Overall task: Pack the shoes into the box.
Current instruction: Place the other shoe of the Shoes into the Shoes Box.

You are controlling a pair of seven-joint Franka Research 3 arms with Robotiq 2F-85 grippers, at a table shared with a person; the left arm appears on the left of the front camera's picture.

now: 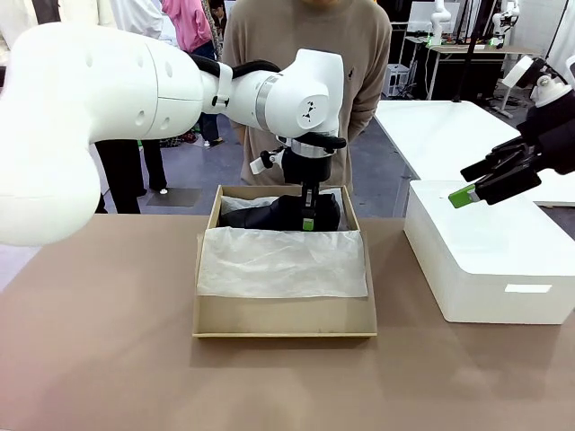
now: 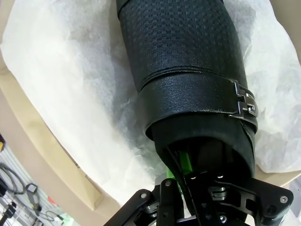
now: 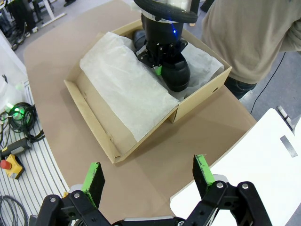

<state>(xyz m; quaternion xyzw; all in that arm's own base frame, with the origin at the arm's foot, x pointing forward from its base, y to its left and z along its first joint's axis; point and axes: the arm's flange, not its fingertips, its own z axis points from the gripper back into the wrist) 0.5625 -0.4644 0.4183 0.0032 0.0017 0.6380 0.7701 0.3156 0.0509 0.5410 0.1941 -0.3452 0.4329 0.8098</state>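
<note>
- Shoe: it is black and shiny. It is inside the box, at the far end, near the person.
- White paper lines the box. The shoe is right over the paper. I cannot tell if it rests on the paper or hangs just above it.
- A small silver buckle sits on a strap on the side of the shoe. The top of the shoe has a pattern of tiny squares.
- The left claw points straight down into the box. Its fingers are pressed close together and pinch the edge of the shoe's opening. One green pad is inside the shoe.
- The box is brown cardboard. It stands in the middle of the brown surface. A big sheet of the paper lies flat over its near half.
- The right claw is up in the air on the right side, well apart from the box. Its two fingers are spread wide and hold nothing.
- A big white block lies on the surface below the right claw. It is near the box, with a gap between them.
- The person stands at the far side, right behind the box, in a tan top.
</note>
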